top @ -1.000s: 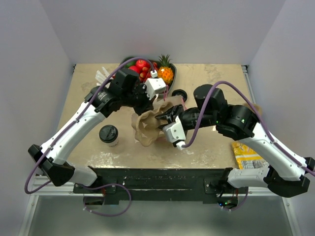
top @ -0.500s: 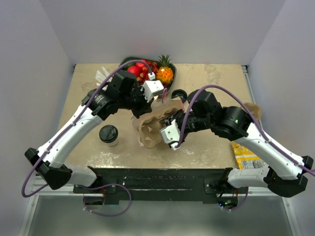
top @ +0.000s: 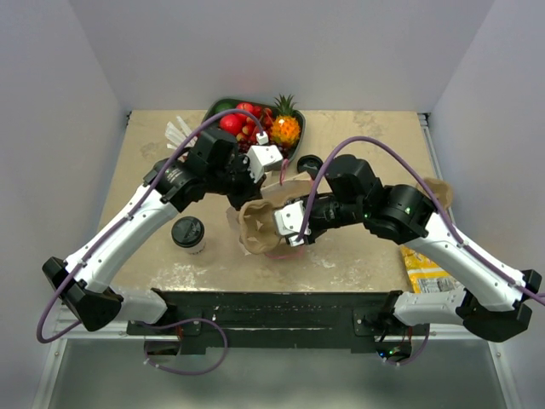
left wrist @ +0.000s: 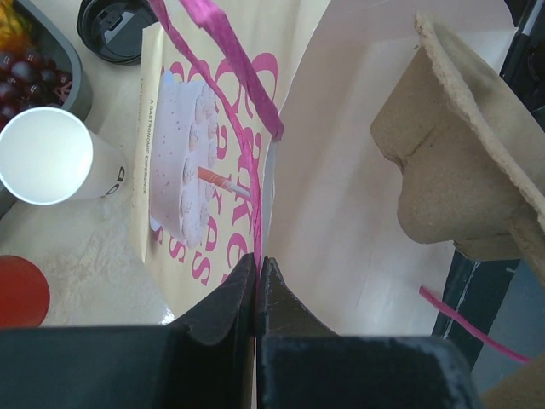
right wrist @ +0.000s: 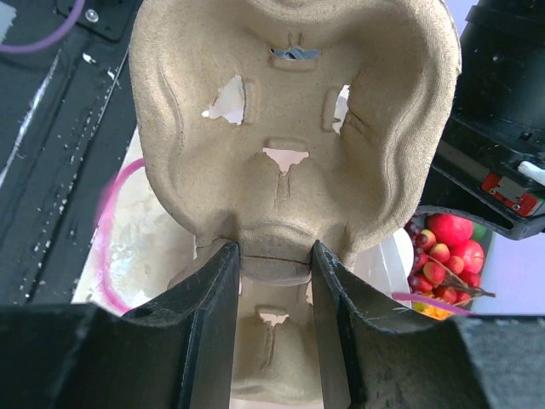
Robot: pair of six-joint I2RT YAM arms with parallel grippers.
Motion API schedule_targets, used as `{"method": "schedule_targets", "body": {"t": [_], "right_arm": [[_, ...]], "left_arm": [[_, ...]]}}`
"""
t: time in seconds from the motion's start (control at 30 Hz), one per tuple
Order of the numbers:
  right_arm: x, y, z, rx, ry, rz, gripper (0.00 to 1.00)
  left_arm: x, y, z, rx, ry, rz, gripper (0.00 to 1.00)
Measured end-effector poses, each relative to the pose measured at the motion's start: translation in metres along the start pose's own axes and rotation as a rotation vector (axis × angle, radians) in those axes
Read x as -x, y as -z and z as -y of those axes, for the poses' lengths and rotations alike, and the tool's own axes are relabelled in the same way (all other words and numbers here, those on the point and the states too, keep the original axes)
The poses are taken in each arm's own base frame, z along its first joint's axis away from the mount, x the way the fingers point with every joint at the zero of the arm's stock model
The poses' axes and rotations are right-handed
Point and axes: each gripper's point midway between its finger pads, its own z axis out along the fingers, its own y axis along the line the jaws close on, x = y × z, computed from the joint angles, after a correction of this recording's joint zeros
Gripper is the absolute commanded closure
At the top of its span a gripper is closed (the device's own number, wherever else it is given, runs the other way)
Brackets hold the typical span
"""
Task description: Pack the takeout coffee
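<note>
Jaws of the left gripper (left wrist: 258, 264) are pressing flat together on the top edge of a white paper gift bag (left wrist: 341, 187), pinching one wall where a cake picture and pink lettering are showing, while a pink ribbon handle (left wrist: 226, 51) is trailing across that printed side. Those of the right gripper (right wrist: 274, 256) are clamping the middle ridge of a brown moulded-pulp cup carrier (right wrist: 294, 111), which is hanging at the bag's open mouth; how far inside it is reaching cannot be told. Toward the near edge of the table (top: 358, 256), the takeout coffee (top: 188, 234) is standing upright with its black lid on, left of the bag, apart from both grippers and just beside the left arm's forearm. A yellow snack packet (top: 423, 268) is lying near the right side, partly under the right arm. Farther back, a lidless white paper cup (left wrist: 43, 155) is standing just beside the bag's printed wall, with a red cup (left wrist: 19, 291) near it and a loose black lid (top: 310, 162) lying behind the bag. At the far edge, a dark tray (top: 217, 109) is holding red apples (top: 241, 115), grapes (left wrist: 30, 81) and a small pineapple (top: 286, 126).
</note>
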Motion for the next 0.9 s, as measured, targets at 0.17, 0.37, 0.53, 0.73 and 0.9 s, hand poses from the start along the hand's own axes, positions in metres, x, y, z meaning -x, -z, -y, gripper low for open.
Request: {"method": "schedule_targets", "body": {"t": [0.17, 0.37, 0.53, 0.73, 0.9], "right_arm": [[0.006, -0.001, 0.0, -0.003, -0.037, 0.028, 1.0], [0.007, -0.006, 0.005, -0.026, -0.034, 0.045, 1.0], [-0.002, -0.015, 0.002, -0.018, -0.007, 0.034, 1.0], [-0.01, -0.016, 0.005, -0.02, 0.095, -0.001, 1.0], [-0.031, -0.018, -0.001, 0.009, 0.163, -0.079, 1.0]], "left_arm": [[0.0, -0.001, 0.0, 0.0, 0.002, 0.001, 1.0], [0.0, -0.001, 0.0, 0.0, 0.008, 0.003, 1.0], [0.0, -0.001, 0.002, -0.01, 0.014, 0.005, 1.0], [0.001, -0.001, 0.004, -0.019, 0.016, 0.006, 1.0], [0.001, -0.001, 0.005, -0.024, 0.015, 0.009, 1.0]]}}
